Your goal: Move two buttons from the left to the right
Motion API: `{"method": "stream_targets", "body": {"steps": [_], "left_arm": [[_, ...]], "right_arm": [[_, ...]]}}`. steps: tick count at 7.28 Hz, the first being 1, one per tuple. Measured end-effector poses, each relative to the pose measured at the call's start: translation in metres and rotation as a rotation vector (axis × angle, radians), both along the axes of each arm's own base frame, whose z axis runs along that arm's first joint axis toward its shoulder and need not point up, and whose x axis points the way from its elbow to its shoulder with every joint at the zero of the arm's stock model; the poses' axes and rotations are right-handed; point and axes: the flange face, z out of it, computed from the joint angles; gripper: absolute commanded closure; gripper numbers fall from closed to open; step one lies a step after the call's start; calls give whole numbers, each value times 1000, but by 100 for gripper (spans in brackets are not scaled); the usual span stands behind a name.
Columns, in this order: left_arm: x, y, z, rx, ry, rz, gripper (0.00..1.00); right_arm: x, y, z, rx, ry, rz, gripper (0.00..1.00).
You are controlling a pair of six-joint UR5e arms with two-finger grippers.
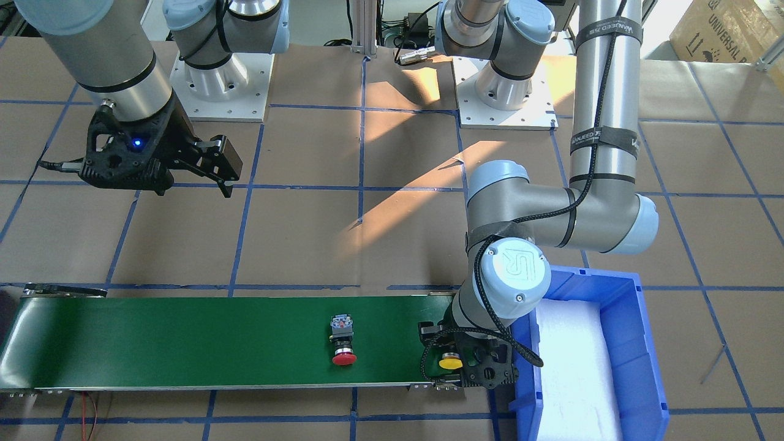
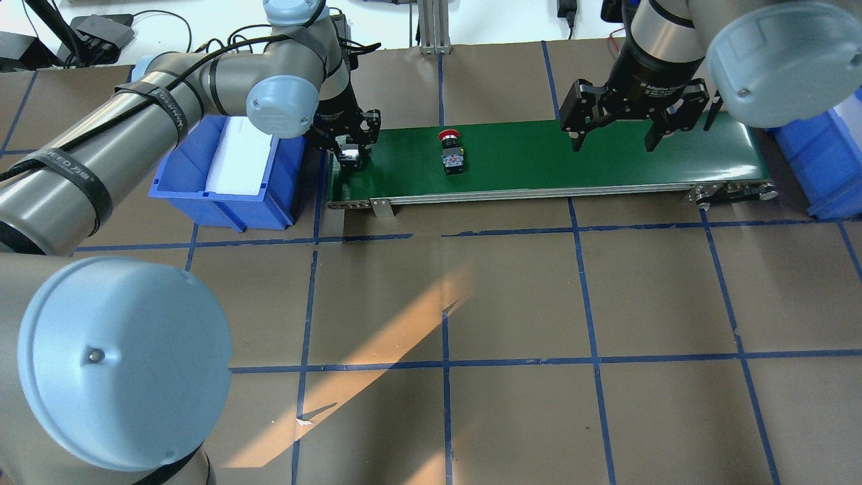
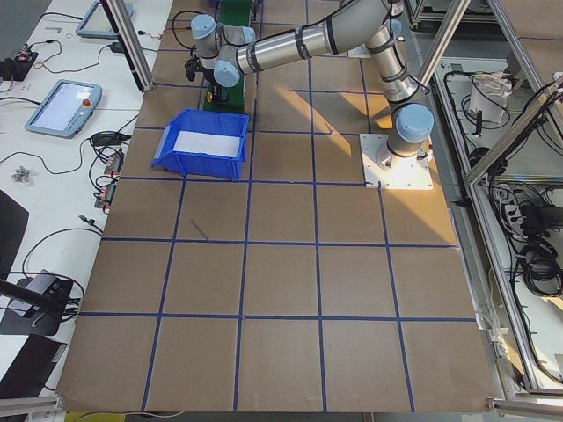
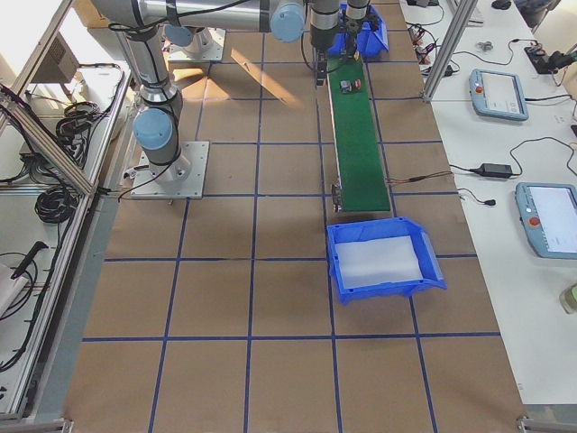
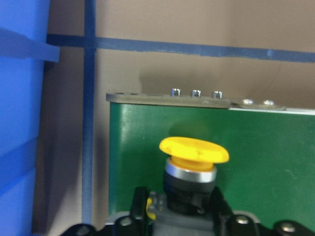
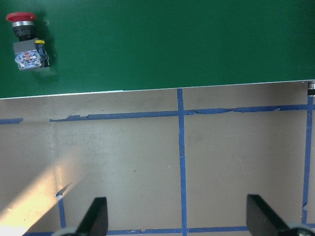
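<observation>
The yellow button (image 5: pixel 194 150) stands with its cap out in front of my left gripper (image 2: pixel 349 156), which is opening around its black-grey body low over the left end of the green conveyor belt (image 2: pixel 539 158). Its yellow cap also shows in the front-facing view (image 1: pixel 450 362). The red button (image 2: pixel 450 149) lies on its side on the belt a little further along; it also shows in the right wrist view (image 6: pixel 24 39). My right gripper (image 2: pixel 613 143) hangs open and empty above the belt's right half.
A blue bin (image 2: pixel 176 183) with a white foam liner stands just left of the belt's left end, close to my left gripper. Another blue bin (image 2: pixel 825 168) stands past the belt's right end. Brown paper with blue tape lines covers the table (image 2: pixel 512 303).
</observation>
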Motion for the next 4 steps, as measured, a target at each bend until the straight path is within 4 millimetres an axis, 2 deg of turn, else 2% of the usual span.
{"method": "stream_targets", "body": {"steps": [1, 2, 4], "left_arm": [[-1, 3, 7, -4, -3, 18, 0], [-1, 9, 26, -10, -4, 31, 0], [3, 39, 83, -27, -8, 36, 0]], "right_arm": [[0, 0, 0, 0, 0, 0, 0], [0, 0, 0, -1, 0, 0, 0], [0, 0, 1, -1, 0, 0, 0]]}}
